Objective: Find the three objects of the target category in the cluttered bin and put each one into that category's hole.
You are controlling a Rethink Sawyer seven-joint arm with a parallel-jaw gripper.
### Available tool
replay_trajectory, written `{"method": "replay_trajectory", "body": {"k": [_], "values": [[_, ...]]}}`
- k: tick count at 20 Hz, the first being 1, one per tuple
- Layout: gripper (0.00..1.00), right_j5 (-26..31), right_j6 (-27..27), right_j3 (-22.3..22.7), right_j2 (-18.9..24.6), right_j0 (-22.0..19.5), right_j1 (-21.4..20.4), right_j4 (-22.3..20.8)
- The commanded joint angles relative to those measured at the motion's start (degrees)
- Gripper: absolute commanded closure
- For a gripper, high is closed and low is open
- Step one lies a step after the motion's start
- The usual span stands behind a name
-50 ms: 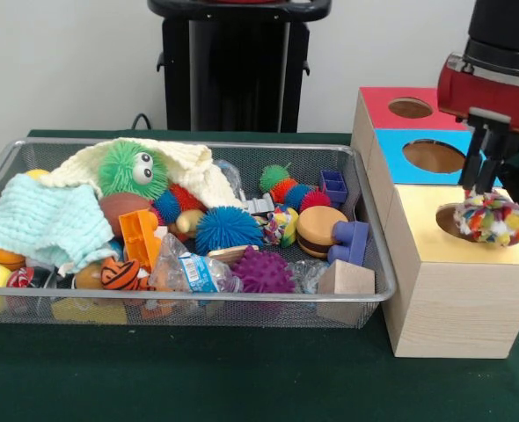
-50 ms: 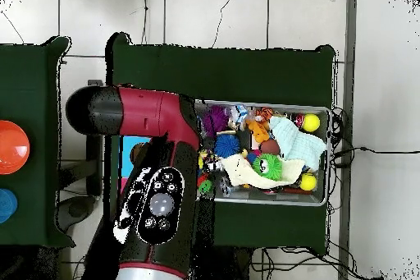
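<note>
Carrying step, by the look of it. Gripper pinched shut on a colourful rope toy, hanging right at the dark hole in the top of the wooden box. Toy partly over the hole, not yet down inside. Next move, most likely: lift the toy and carry it off to the right, away from the hole, still held. Easy to snag the fluffy ends on the rim of the hole.

Behind the wooden box, a blue box and a red box, each with a round hole on top. Can't tell what sits inside any of them.

Wire basket on the green table, still very full: green fuzzy ball with eyes, blue spiky ball, purple spiky ball, toy burger, little basketball, pale blue cloth, cream cloth, wooden block. Another small bit of colourful rope near the burger, maybe the same kind.

From above, red and black arm covering the boxes.
</note>
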Motion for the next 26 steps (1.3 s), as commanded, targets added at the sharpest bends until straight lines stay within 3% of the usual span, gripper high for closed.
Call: {"method": "replay_trajectory", "body": {"k": [1, 5, 9, 16, 26], "values": [[1.0, 5.7, 8.5, 7.6, 2.7, 0.8, -2.6, 0.2], [1.0, 10.3, 12.3, 7.5, 0.3, 3.2, -4.1, 0.6], [1.0, 10.7, 13.7, 7.7, -0.5, 4.1, -4.3, 1.1], [1.0, 17.9, 17.0, 5.0, -3.4, 6.6, -5.2, 1.4], [1.0, 13.8, 14.3, 6.3, -2.4, 5.4, -4.8, 1.4]]}}
